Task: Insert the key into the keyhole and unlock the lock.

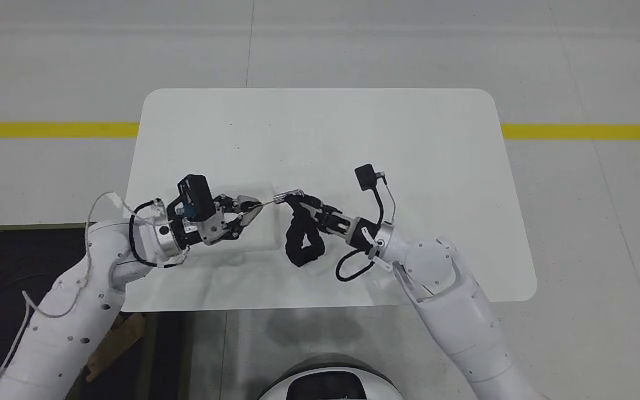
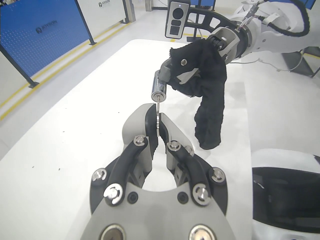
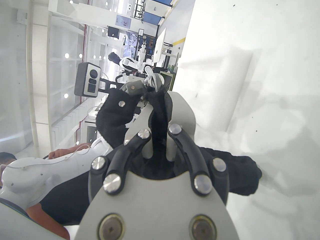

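Between the closed fingers of the left gripper [image 2: 157, 113] sits the key [image 2: 158, 121], pinched flat by its head, with the thin blade sticking out past the fingertips. Both hang in the air above the near half of the table [image 1: 420, 130].

Just past the fingertips, the blade's tip meets the keyhole [image 2: 158, 98] in the round end face of the lock [image 2: 159, 87], whose short silver cylinder points back at the left gripper. The key and cylinder lie roughly in one line (how deep the blade sits in the hole I cannot tell).

Behind the cylinder the lock runs into a black fabric sleeve [image 2: 210, 106]. It bunches around the lock's head and hangs down in a loose length whose lower end hangs clear of the tabletop.

The right gripper [image 3: 156, 108] is clamped on the lock through that sleeve, with dark cloth filling the gap between its fingers, and holds it off the table facing the other arm. From above, the two grippers point at each other near the table's middle, closer to the robot's edge than the far one.

On either side of the table, a yellow line [image 1: 60, 129] crosses the pale floor.
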Controlling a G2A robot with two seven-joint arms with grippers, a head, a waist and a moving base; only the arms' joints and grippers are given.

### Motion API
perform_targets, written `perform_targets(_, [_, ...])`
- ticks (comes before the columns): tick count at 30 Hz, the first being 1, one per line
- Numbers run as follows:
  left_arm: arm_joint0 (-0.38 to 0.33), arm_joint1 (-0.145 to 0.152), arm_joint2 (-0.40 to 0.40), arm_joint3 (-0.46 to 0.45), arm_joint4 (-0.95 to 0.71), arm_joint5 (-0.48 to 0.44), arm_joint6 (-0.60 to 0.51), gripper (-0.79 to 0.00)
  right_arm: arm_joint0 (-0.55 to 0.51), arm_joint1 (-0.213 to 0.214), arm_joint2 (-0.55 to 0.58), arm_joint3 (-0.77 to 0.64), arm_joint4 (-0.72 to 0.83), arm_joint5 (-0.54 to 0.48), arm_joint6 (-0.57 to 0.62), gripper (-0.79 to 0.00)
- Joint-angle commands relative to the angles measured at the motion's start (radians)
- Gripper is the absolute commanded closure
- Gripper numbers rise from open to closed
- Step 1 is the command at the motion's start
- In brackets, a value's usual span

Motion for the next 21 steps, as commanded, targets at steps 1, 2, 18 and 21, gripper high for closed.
perform_targets(1, [0.01,-0.002,-0.002,-0.004,0.126,0.047,0.1,0.0,0.003,0.0,-0.003,0.002,0.0,-0.002,0.001,0.0])
perform_targets(2, [0.017,-0.003,0.0,-0.002,0.174,0.066,0.146,0.0,0.005,0.0,-0.005,0.004,0.0,-0.002,0.001,0.0])
perform_targets(18, [0.061,-0.006,0.005,0.022,0.709,0.454,0.497,0.0,0.011,0.003,-0.015,0.011,0.002,0.001,0.004,0.0])
perform_targets(21, [0.062,-0.01,0.007,0.028,0.669,0.427,0.505,-0.785,0.008,0.005,-0.015,0.006,0.001,0.006,0.009,0.0])
